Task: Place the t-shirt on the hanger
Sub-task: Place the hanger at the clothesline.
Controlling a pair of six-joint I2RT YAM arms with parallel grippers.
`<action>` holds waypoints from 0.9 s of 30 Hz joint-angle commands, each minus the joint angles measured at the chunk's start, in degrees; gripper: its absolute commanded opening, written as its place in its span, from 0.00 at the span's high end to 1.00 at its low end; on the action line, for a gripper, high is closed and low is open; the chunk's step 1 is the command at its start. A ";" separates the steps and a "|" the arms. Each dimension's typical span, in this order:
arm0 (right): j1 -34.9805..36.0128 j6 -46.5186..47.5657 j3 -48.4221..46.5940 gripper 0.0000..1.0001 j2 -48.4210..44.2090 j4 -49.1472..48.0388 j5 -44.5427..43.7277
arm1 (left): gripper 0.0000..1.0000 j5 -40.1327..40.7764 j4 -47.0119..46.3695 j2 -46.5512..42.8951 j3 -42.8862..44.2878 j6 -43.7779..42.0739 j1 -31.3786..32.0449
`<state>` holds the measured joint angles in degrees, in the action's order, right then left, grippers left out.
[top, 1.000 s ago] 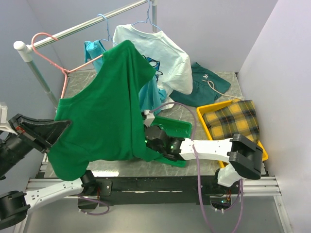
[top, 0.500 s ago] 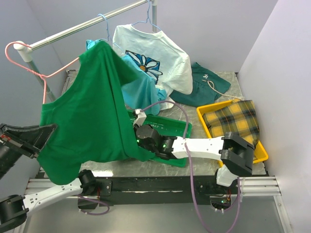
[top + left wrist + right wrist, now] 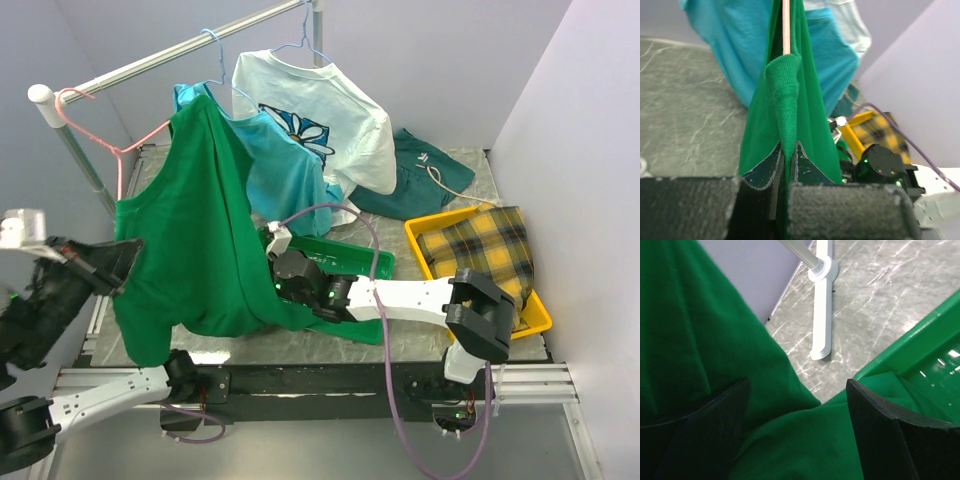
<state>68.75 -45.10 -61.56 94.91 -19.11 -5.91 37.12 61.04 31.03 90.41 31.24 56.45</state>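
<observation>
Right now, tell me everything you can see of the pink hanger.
The hanger is thin pink wire, tilted. From above, its hook curls at the end of the rail by the white cap; whether it hangs there I cannot tell. One side slants up into the t-shirt, the other drops into its lower shoulder; the rest is covered. At the left wrist, a straight pink stretch runs into a green fold that the left gripper pinches.

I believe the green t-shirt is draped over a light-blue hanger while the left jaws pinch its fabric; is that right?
Not quite: the hanger carrying the t-shirt is pink, not light blue, as the top external view shows. The left gripper does pinch the fabric.
</observation>
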 commanded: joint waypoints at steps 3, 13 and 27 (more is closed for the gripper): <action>-1.16 0.28 -7.07 0.14 2.37 1.88 7.65 | 0.99 11.64 1.80 9.73 2.75 5.14 -0.11; -1.43 2.30 -18.50 0.14 8.79 8.74 14.34 | 0.99 22.72 0.05 18.98 6.53 -0.39 -0.11; -2.04 2.91 -23.52 0.14 12.13 10.76 17.95 | 0.99 28.37 -6.27 29.00 11.80 -7.15 -4.32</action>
<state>66.85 -43.57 -81.45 106.10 -7.60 8.58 61.78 62.00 58.74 99.15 27.90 55.13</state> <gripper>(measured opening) 0.853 0.055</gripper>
